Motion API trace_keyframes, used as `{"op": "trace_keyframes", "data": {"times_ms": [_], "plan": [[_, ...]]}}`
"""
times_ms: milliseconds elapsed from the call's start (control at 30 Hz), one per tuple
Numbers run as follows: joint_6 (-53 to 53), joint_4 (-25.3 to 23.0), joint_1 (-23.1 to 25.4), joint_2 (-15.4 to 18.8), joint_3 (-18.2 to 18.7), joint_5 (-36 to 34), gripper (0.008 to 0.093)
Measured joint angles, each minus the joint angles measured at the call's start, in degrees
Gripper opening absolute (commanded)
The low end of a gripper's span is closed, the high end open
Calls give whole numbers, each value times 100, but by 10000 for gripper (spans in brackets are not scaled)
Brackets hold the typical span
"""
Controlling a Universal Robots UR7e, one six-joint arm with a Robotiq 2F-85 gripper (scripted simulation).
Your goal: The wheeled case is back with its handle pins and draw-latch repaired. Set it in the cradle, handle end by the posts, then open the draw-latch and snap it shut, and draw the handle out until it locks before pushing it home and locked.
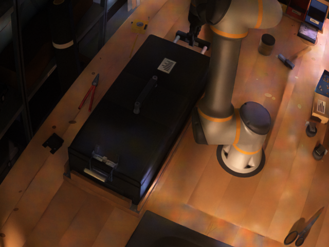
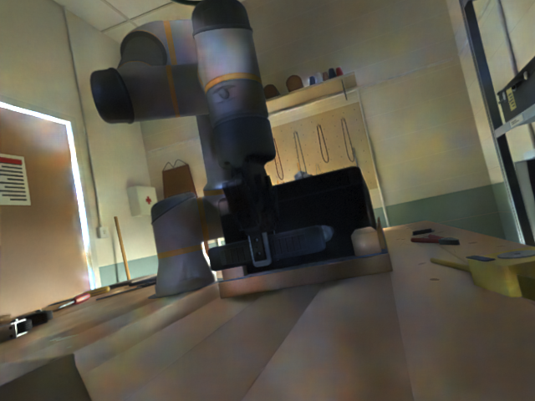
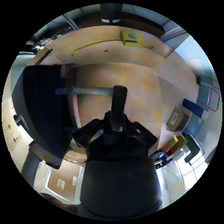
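Note:
My gripper (image 1: 192, 40) is clamped around the grip bar of the telescoping handle (image 1: 192, 40) at the far end of the black wheeled case (image 1: 140, 114), which lies flat in the wooden cradle (image 1: 102, 190). The handle (image 2: 270, 248) stands a short way out from the case on two pale rods. Both rods show in the wrist camera. The draw-latch (image 1: 102, 163) sits on the near end of the case, lying against the shell. A carry handle (image 1: 145, 94) and a white label (image 1: 166, 65) are on the lid.
The arm's base (image 1: 240, 157) stands close to the case's right side. Red pliers (image 1: 89, 93) and a black bracket (image 1: 53, 143) lie left of the case. A yellow tape measure (image 1: 139, 26) sits beyond the handle. A jar (image 1: 266, 44) and scissors (image 1: 303, 228) lie to the right.

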Motion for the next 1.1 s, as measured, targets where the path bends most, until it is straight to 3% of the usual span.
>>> {"op": "trace_keyframes", "data": {"times_ms": [1100], "plan": [[144, -64, 144, -217, 281, -1, 80]]}}
